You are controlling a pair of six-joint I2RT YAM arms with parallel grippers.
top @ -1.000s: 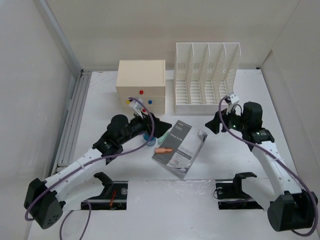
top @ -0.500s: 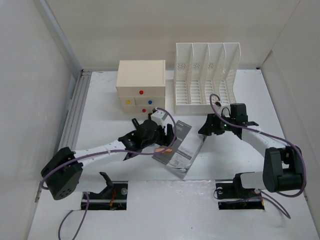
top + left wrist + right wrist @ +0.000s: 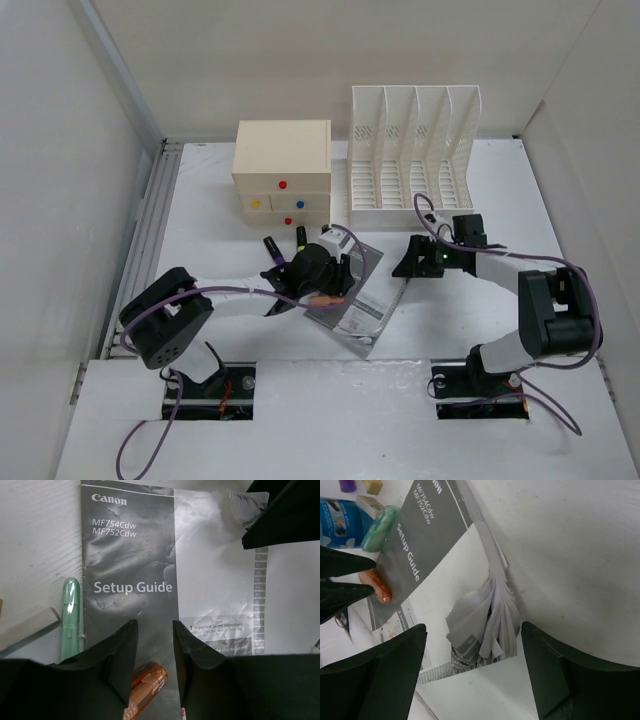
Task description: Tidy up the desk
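As both are closing on the booklet (image 3: 130, 555) by the near edge of the desk (image 3: 210, 230), the left gripper (image 3: 154, 625) is gaping narrowly, the right gripper (image 3: 472, 627) widely, each empty, pickup nearing.

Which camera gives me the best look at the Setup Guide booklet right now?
Left wrist: the Setup Guide booklet fills the frame, and its cover title is readable above the fingers of the closing left gripper. Right wrist shows the cover slanted, plus its fanned page edges. Top external shows it small, partly hidden under the left gripper.
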